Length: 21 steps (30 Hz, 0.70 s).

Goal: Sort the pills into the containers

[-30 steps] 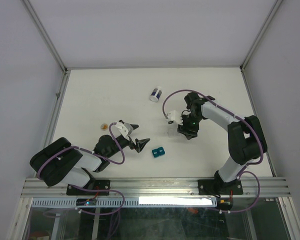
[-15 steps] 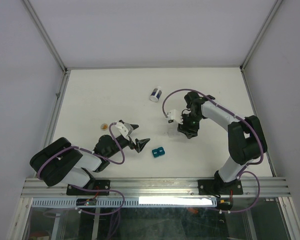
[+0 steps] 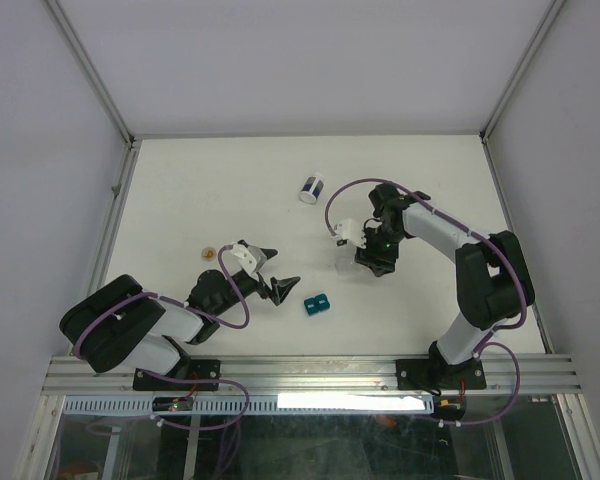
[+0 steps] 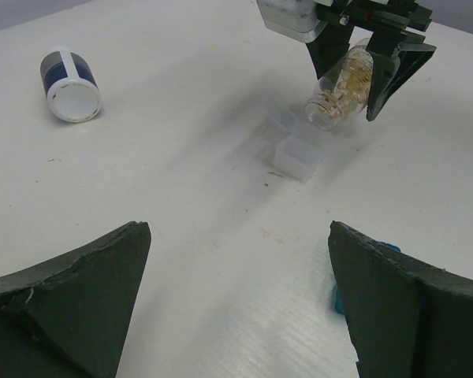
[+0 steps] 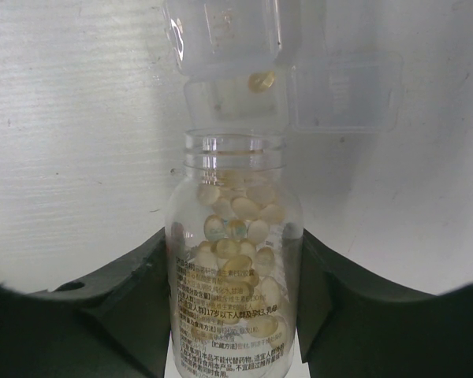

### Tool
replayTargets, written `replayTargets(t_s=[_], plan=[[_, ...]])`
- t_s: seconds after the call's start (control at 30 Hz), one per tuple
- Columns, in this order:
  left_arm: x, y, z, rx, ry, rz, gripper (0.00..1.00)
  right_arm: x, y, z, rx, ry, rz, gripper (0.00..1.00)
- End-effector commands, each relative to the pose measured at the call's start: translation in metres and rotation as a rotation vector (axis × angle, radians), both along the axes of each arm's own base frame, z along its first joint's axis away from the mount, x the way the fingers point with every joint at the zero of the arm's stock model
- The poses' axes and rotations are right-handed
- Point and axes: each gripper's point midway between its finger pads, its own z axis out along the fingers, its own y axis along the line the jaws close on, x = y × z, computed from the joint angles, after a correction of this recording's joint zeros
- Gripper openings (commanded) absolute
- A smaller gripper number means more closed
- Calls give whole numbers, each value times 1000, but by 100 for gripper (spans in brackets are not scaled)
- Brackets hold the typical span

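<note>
Though the top view blurs it, the right wrist view shows one pill (image 5: 260, 80) in the container (image 5: 201, 104); right gripper (image 5: 235, 256) clamps the bottle (image 5: 235, 323), left gripper (image 4: 236, 232) gapes.

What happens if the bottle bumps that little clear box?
It would probably slide away: the clear box looks thin-walled and shows only one pill inside, so it's likely very light. It sits flat, so tipping seems unlikely. The bottle in the right gripper has its mouth close by, so a bump is possible.
</note>
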Motion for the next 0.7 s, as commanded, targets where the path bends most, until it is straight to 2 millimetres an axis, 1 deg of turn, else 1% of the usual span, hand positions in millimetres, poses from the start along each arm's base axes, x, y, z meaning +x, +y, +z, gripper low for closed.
replayTargets(t_s=[0.0, 0.07, 0.23, 0.33, 0.4, 0.43, 0.47, 0.5, 0.57, 0.6, 0.67], plan=[[4, -4, 21, -39, -74, -8, 99, 7, 3, 7, 20, -21, -8, 0], [4, -4, 21, -38, -74, -8, 99, 7, 3, 8, 22, -27, -6, 0], [4, -5, 21, -39, -75, -8, 99, 3, 9, 21, 72, -43, 0, 0], [4, -5, 21, -38, -73, -10, 99, 3, 5, 11, 31, -26, -5, 0], [4, -5, 20, -36, -72, -10, 99, -2, 9, 14, 55, -4, -2, 0], [4, -4, 20, -36, -71, -8, 99, 1, 11, 16, 72, -32, -1, 0], [3, -5, 20, -38, -73, -10, 99, 6, 9, 15, 61, -71, -8, 0], [4, -5, 21, -39, -75, -10, 99, 7, 6, 11, 42, -68, -9, 0], [5, -5, 21, -36, -71, -9, 99, 2, 9, 15, 53, -12, -5, 0], [5, -5, 20, -35, -70, -8, 99, 3, 10, 15, 57, -32, -6, 0], [4, -5, 21, -38, -73, -10, 99, 8, 5, 9, 35, -73, -13, 0]])
